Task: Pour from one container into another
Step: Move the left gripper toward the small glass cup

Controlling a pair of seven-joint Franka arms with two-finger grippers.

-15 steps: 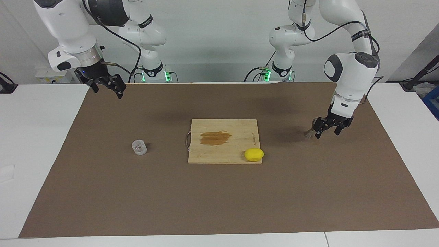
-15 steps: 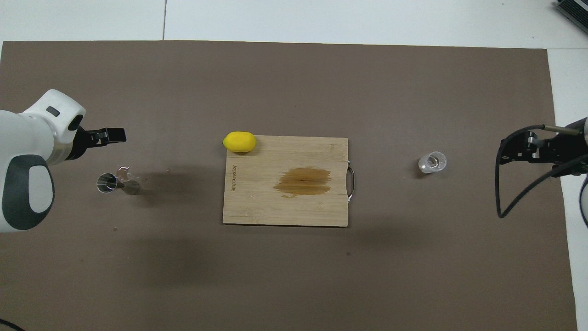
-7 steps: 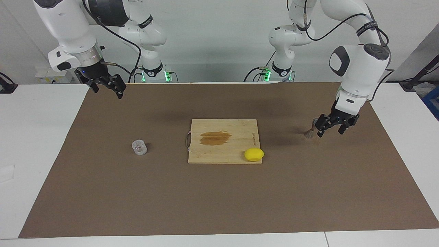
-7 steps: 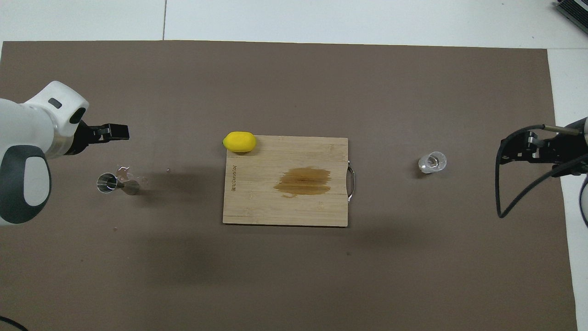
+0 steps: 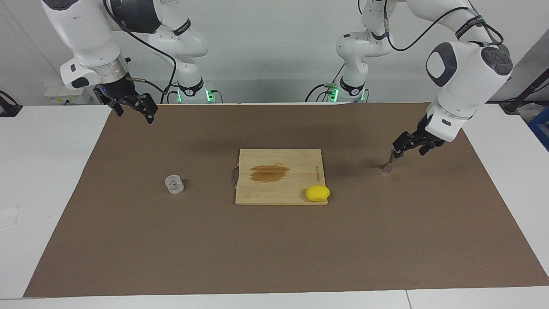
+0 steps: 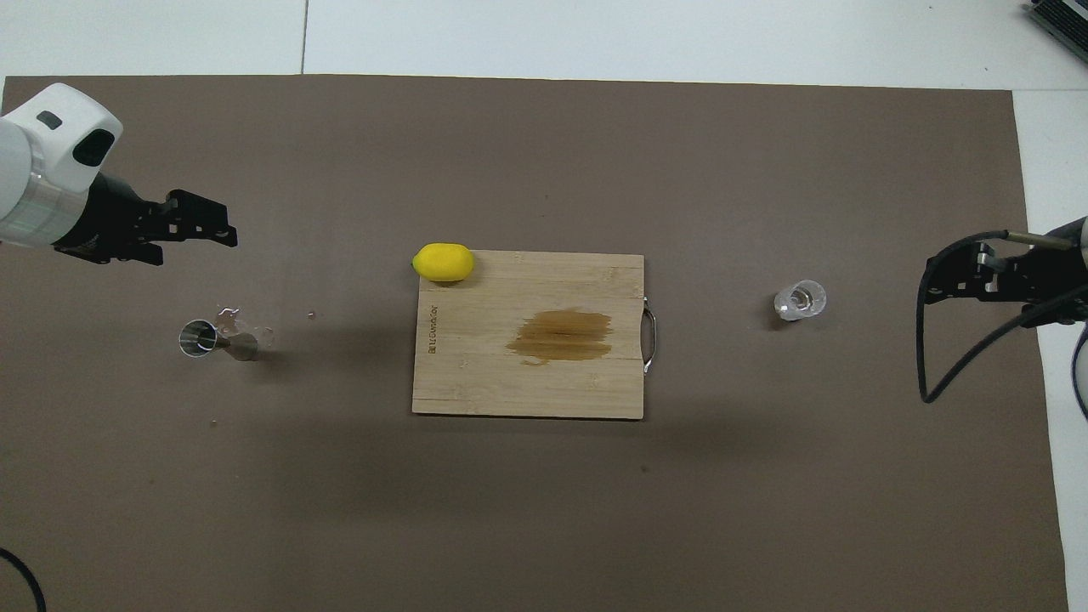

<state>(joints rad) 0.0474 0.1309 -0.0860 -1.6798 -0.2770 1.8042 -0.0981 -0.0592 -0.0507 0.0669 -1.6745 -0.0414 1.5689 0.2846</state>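
Note:
The clear squat cup (image 5: 174, 184) (image 6: 799, 300) stands on the brown mat toward the right arm's end, beside the cutting board. At the left arm's end stands the small metal jigger (image 5: 388, 165) (image 6: 208, 339), with a few wet drops (image 6: 231, 319) on the mat next to it. My left gripper (image 5: 409, 149) (image 6: 197, 240) hangs open and empty in the air just above and beside the jigger, not touching it. Over the mat's corner close to its own base, my right gripper (image 5: 133, 108) (image 6: 952, 280) waits raised, open and empty.
A wooden cutting board (image 5: 296, 159) (image 6: 476, 382) with a brown stain lies mid-mat, its metal handle toward the cup. A yellow lemon (image 5: 318, 193) (image 6: 443, 262) rests at the board's corner farthest from the robots. White table (image 5: 47, 171) borders the mat.
The left arm has risen and swung away from the jigger, which stays put on the mat. The right arm and the cup have not moved.

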